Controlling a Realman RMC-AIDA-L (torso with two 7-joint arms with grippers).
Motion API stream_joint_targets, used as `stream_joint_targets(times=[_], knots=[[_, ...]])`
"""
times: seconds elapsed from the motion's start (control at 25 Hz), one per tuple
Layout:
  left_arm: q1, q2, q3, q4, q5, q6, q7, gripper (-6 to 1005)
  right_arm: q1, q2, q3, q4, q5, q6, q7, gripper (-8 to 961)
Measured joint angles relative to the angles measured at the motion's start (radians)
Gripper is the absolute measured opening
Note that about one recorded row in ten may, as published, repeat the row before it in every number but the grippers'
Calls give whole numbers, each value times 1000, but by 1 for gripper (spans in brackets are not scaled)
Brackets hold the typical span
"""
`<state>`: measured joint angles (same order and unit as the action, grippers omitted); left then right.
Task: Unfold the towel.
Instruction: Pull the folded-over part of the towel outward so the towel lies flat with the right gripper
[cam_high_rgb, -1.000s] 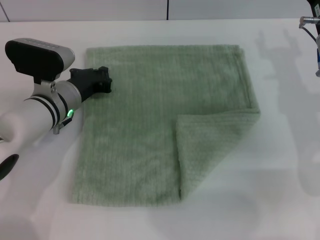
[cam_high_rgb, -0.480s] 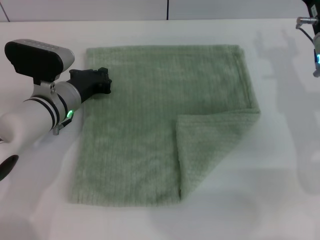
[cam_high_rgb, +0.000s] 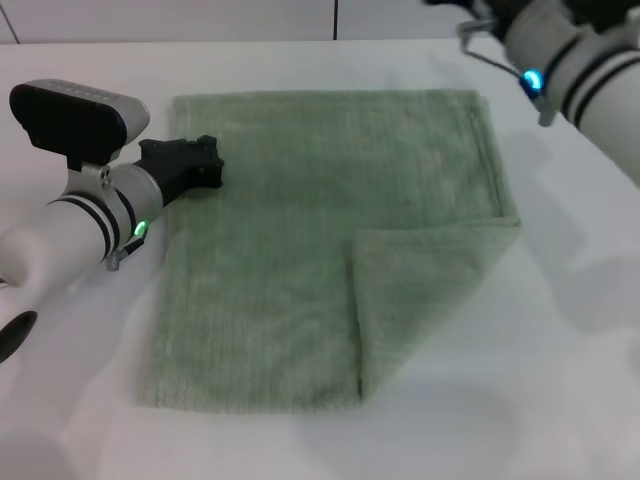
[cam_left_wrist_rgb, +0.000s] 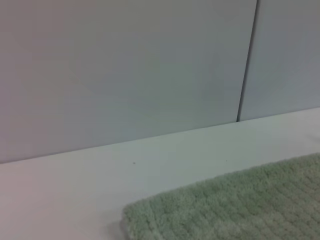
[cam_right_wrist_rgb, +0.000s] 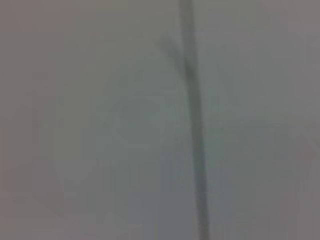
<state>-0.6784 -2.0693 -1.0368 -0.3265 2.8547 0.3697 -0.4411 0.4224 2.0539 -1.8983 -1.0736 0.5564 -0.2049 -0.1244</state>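
Observation:
The pale sage-green towel lies flat on the white table in the head view. Its near right corner is folded over onto the cloth, forming a smaller doubled panel. My left gripper is black and sits low at the towel's left edge, near the far left corner. The left wrist view shows a far towel corner against the table. My right arm reaches in from the top right, above the towel's far right corner. Its gripper is cut off by the picture's top edge.
A grey wall with a dark vertical seam stands behind the table's far edge. The right wrist view shows only that wall and seam. Bare white table surrounds the towel on all sides.
My right arm has swung in from the far right edge to above the towel's far right corner. The left arm and the towel have not moved.

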Motion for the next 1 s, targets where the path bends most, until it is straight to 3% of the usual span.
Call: stream_joint_targets(times=[0.28, 0.44, 0.72, 1.0], knots=[[6, 0, 0, -8, 0, 0, 0, -2, 41, -1, 39, -249, -77, 496, -81, 692], [7, 0, 0, -8, 0, 1, 1, -2, 79, 14, 77, -333, -46, 742, -204, 692], [7, 1, 0, -10, 0, 1, 1, -2, 201, 20, 257, -309, 142, 1166, -406, 692], [7, 2, 0, -10, 0, 1, -2, -2, 289, 20, 321, -217, 146, 1366, -478, 691]])
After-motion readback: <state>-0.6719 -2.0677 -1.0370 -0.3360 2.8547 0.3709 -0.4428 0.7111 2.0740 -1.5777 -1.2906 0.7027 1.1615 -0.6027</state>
